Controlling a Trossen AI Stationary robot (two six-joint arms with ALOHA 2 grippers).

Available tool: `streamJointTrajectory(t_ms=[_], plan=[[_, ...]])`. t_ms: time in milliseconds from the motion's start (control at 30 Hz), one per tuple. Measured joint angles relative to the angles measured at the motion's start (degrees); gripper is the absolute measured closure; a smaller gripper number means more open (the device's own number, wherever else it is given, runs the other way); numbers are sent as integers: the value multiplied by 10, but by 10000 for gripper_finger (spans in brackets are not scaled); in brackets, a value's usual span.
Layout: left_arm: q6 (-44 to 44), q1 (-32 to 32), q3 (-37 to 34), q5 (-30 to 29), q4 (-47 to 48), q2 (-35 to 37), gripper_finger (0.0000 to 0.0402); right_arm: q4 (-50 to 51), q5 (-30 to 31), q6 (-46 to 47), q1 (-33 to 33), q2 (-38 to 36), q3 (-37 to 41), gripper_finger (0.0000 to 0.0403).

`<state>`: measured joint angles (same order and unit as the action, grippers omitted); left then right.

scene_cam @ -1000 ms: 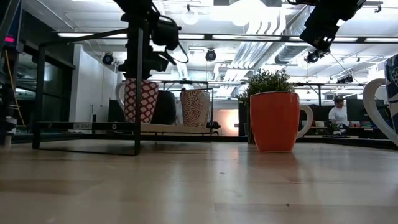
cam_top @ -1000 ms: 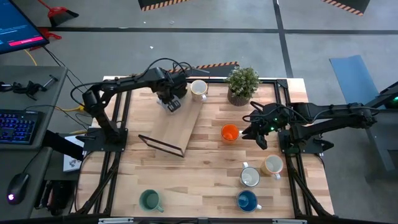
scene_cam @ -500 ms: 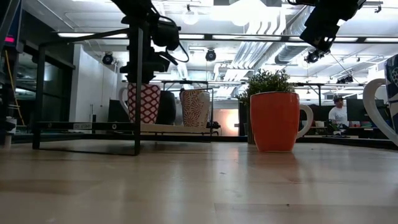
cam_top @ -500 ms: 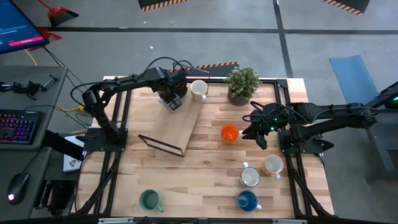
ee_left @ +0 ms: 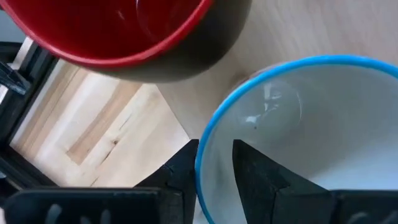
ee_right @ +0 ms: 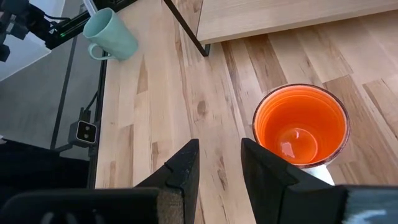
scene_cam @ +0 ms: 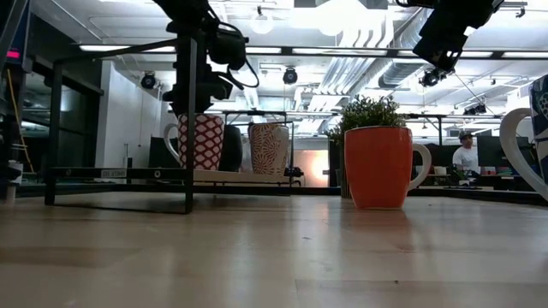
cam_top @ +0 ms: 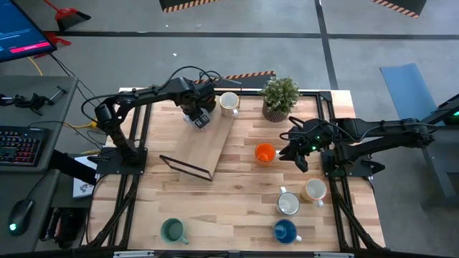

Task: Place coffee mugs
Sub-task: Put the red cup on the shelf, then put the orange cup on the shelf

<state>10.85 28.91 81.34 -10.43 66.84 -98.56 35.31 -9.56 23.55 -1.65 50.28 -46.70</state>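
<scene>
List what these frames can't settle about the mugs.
- Dark red mug: left wrist view cuts it at the edge; the left gripper hides it in the high view.
- Blue-rimmed mug: outside hidden, rim between the gripper fingers.
- Blue mug: low view edge cuts it.
- Orange mug: handle only partly seen in the right wrist view.

The red-and-white patterned mug (scene_cam: 202,141) is on the wooden shelf (cam_top: 204,147), with the left gripper opening at its rim.

Workshop room around the bench

A grey concrete floor (cam_top: 215,57) is seen; ceiling strip lights (scene_cam: 282,53) and exposed ducts (scene_cam: 360,73) are lit overhead.
</scene>
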Motion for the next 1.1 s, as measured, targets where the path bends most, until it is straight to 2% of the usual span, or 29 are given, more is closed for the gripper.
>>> streamJointTrajectory(t_ms=[367, 633, 767, 967, 1100], plan=[[0, 0, 8, -31, 28, 0, 314, 0, 0, 0, 0, 0, 0, 304], [-10, 0, 92, -38, 72, 1, 314, 0, 0, 0, 0, 0, 0, 304], [-2, -2, 150, -36, 129, 1, 314, 0, 0, 0, 0, 0, 0, 304], [45, -30, 250, 12, 235, 1, 314, 0, 0, 1, 0, 0, 0, 304], [56, -65, 286, 63, 232, 18, 314, 0, 0, 15, 0, 0, 0, 304]])
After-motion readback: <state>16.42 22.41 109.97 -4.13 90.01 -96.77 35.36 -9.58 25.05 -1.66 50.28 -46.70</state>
